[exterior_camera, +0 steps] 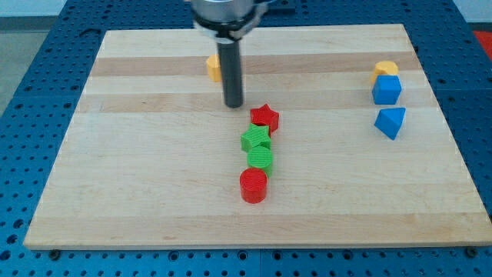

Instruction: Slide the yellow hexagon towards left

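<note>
A yellow block (386, 70), which looks like a heart, sits near the view's right top, touching a blue cube (387, 91) just below it. A second yellow block (212, 68) lies near the top middle, partly hidden behind my rod, and looks like the hexagon. My tip (234, 105) rests on the board just below and to the right of that second yellow block, and up and to the left of a red star (264, 118). The tip is close to the yellow hexagon.
Below the red star, a green star (256, 139), a green cylinder (260, 159) and a red cylinder (253, 185) form a near-vertical column. A blue triangular block (391, 122) lies below the blue cube. The wooden board (138, 192) ends in a blue perforated surround.
</note>
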`<state>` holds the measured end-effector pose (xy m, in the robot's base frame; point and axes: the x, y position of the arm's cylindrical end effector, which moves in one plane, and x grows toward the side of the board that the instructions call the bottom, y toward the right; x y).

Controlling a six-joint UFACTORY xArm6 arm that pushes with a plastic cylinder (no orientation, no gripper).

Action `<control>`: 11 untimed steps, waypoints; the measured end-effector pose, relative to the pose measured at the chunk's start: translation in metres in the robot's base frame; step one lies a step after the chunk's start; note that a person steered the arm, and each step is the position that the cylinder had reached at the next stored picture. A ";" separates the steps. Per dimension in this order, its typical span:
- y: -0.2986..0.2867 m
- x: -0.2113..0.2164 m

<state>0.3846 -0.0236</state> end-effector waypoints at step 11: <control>-0.082 -0.086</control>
